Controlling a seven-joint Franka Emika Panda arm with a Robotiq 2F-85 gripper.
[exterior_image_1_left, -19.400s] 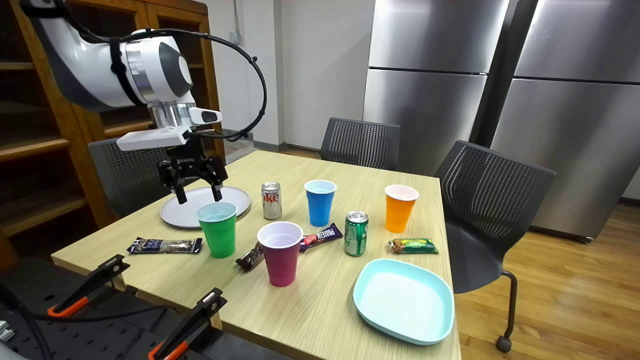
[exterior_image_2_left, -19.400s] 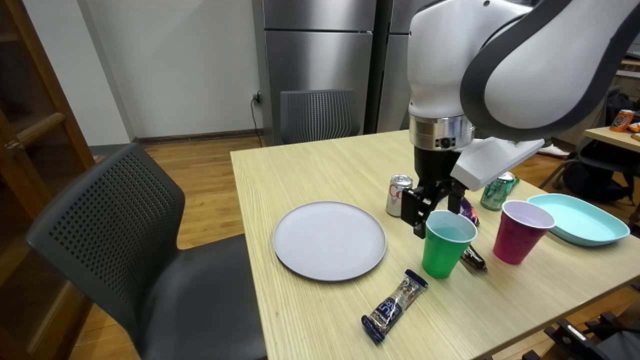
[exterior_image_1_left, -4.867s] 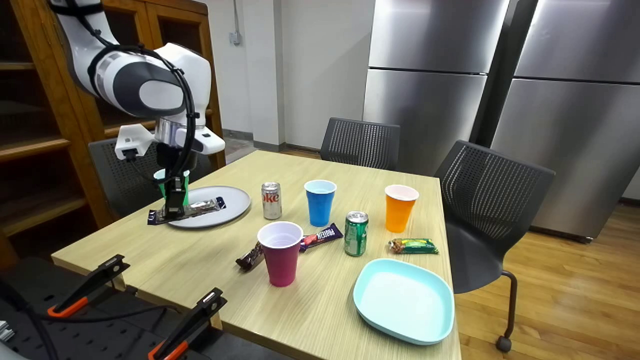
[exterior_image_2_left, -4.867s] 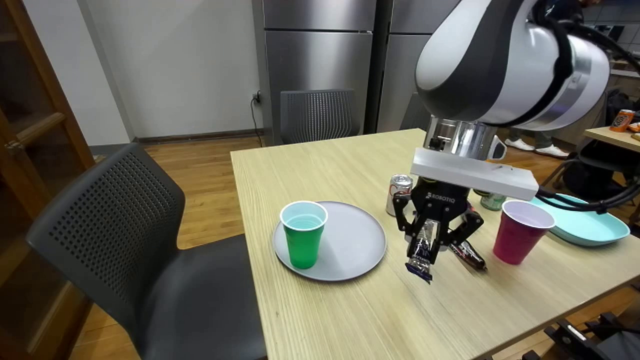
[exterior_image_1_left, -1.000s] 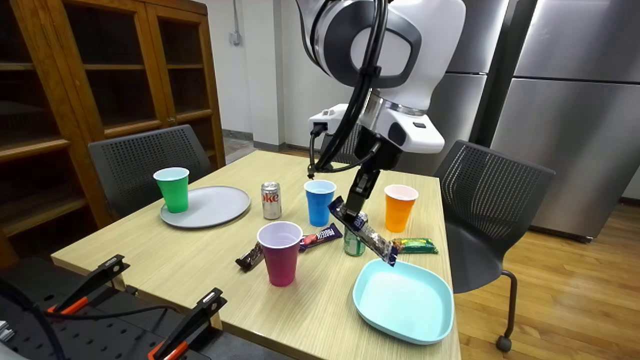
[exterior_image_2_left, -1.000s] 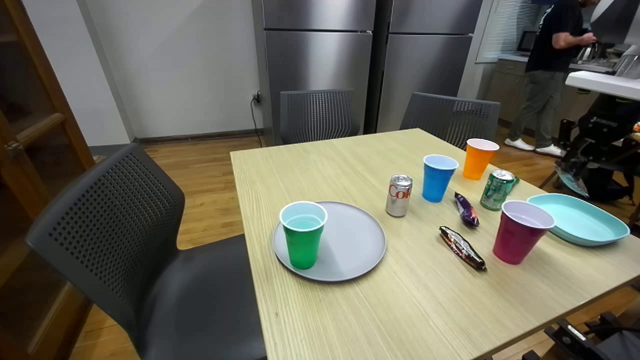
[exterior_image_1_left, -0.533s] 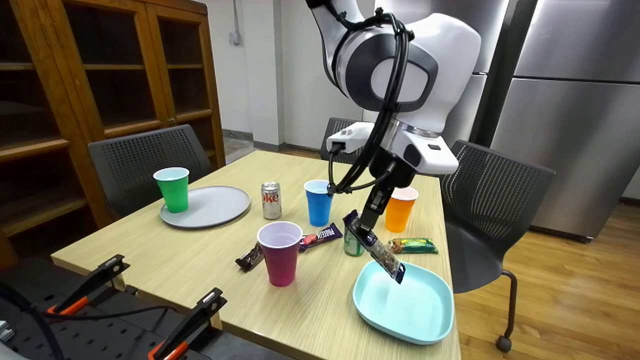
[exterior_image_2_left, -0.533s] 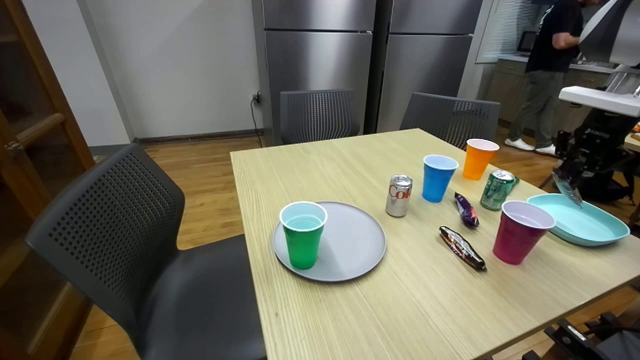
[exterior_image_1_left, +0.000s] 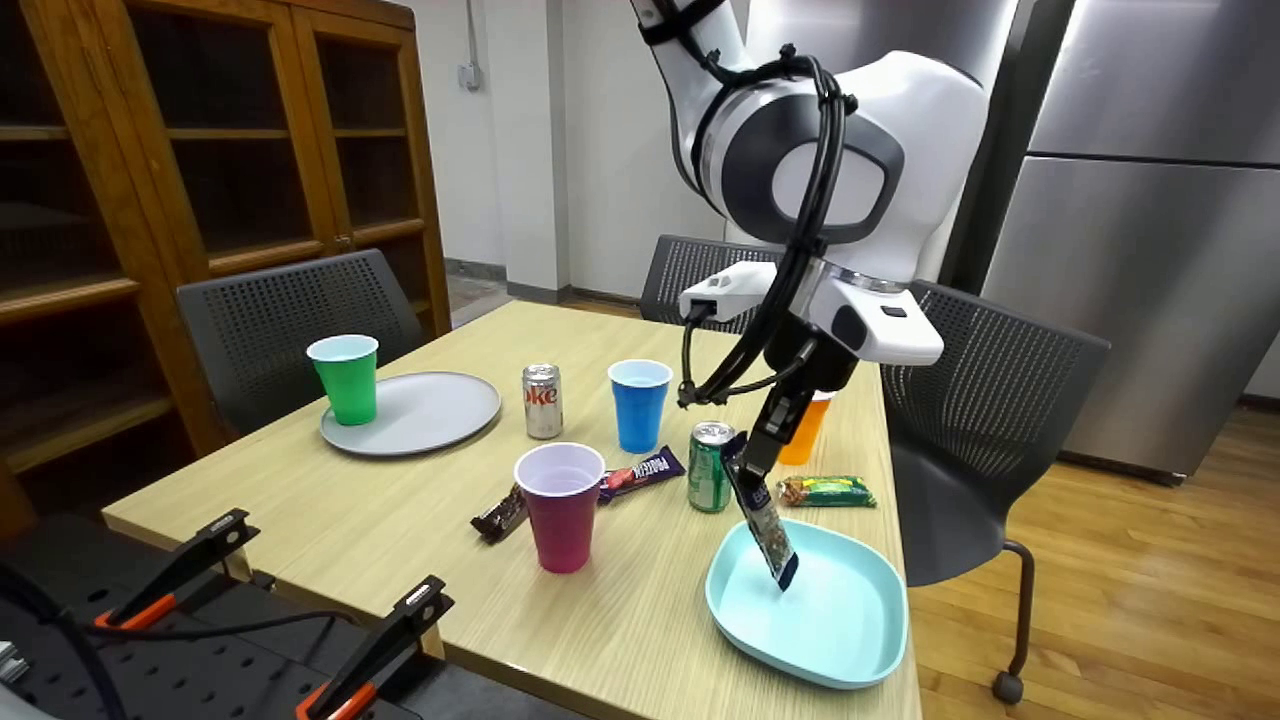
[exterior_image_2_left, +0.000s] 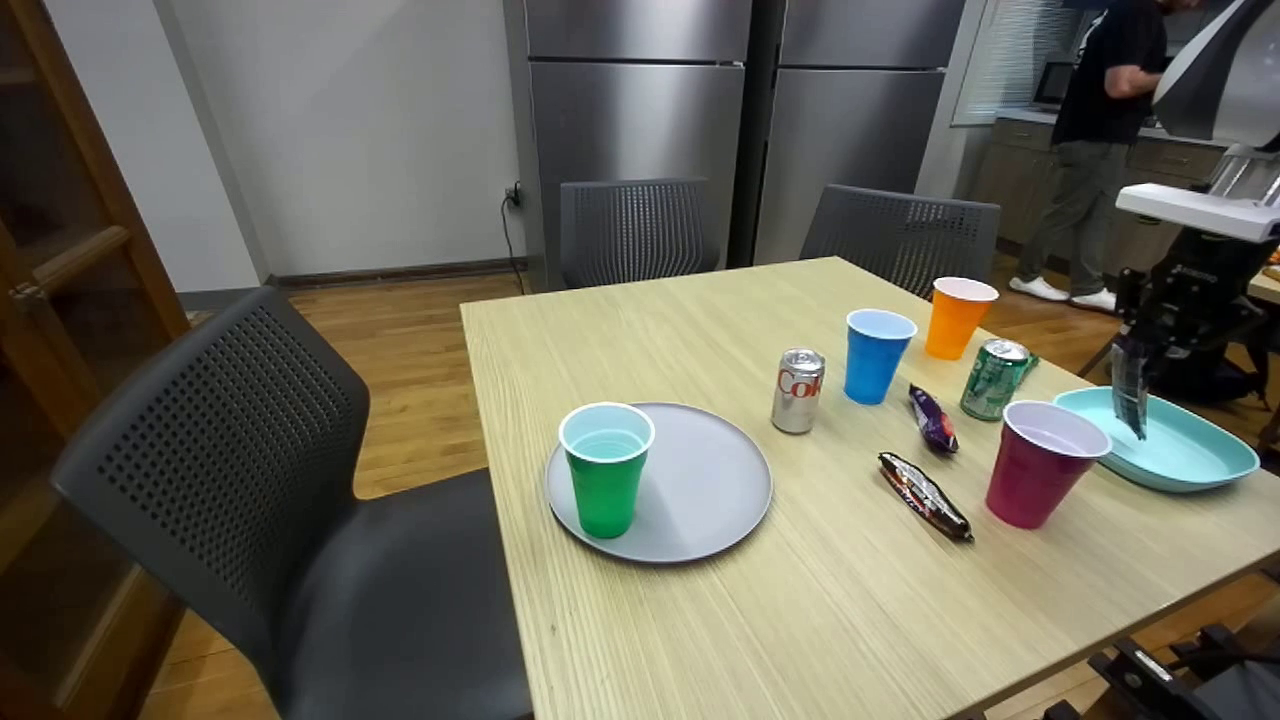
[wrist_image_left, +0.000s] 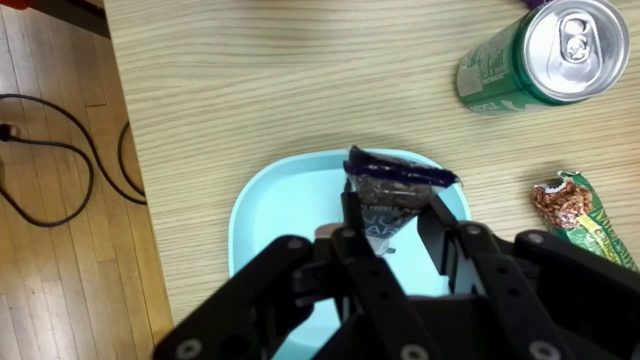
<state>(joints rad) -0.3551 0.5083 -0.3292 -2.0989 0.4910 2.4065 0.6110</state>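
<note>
In an exterior view, right of centre: one gripper (exterior_image_1_left: 762, 450), black, slanting down, closed on one nut bar (exterior_image_1_left: 766, 525) near the bar's upper end. Bar steeply tilted; lower end over the aqua tray (exterior_image_1_left: 840, 630), lower right. Contact between bar and tray: cannot be told. Just beside, to the left: one green can (exterior_image_1_left: 708, 480), upright. Just above the tray in the frame: one green-wrapped bar (exterior_image_1_left: 828, 491), flat. Orange cup (exterior_image_1_left: 805, 437): partly hidden by the gripper. Step in hand, as judged: holding the bar over the tray, grip not yet released. Next move, as judged: any lowering calls for a slow, steady descent, since the tilted bar's low end meets the tray first, and for clearance from the can.

In an exterior view, right edge: gripper and bar over the tray, the arm (exterior_image_2_left: 1225, 90) cut off by the frame. Orange cup whole here. Dark-wrapped bar (exterior_image_2_left: 925, 497) also whole, near a magenta cup (exterior_image_2_left: 1047, 465). Only here: one standing person (exterior_image_2_left: 1090, 150), upper right.

In the wrist view, centre: fingers (wrist_image_left: 355, 220) parted part-way, nut bar between them, lettering partly legible on its wrapper. Tray beneath; green can, upper right. Only here: black cable (wrist_image_left: 46, 224) in loops on the wooden floor (wrist_image_left: 100, 300), left. Absent here, yet in both exterior views: one green cup (exterior_image_1_left: 347, 390) on one grey plate (exterior_image_1_left: 445, 410).
</note>
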